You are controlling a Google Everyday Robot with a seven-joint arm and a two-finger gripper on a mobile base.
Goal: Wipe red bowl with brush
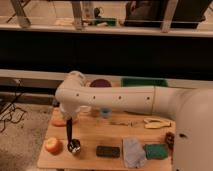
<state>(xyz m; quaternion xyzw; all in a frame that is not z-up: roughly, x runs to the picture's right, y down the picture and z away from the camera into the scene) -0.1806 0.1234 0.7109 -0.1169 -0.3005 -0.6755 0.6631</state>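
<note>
Surface (95, 135): pale wood, matt.
Robot arm (120, 99): white shell, plastic look, smooth, faint sheen.
End effector (70, 136): dark, matt, hanging over front-left corner of surface.
Red bowl (58, 122) at left edge: orange-red, mostly behind arm, finish unclear.
Purple bowl (101, 83): smooth, dull gloss.
Green tray (145, 81) at back edge: smooth plastic look.
Cloth (134, 152) near front edge: grey-blue fabric, soft, crumpled.
Green sponge (156, 151): matt, coarse look.
Dark block (108, 151): flat black, matt.

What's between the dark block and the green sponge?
Camera view: a grey cloth lies between the dark block and green sponge. Gripper hangs farther left, beside the orange fruit.
</note>
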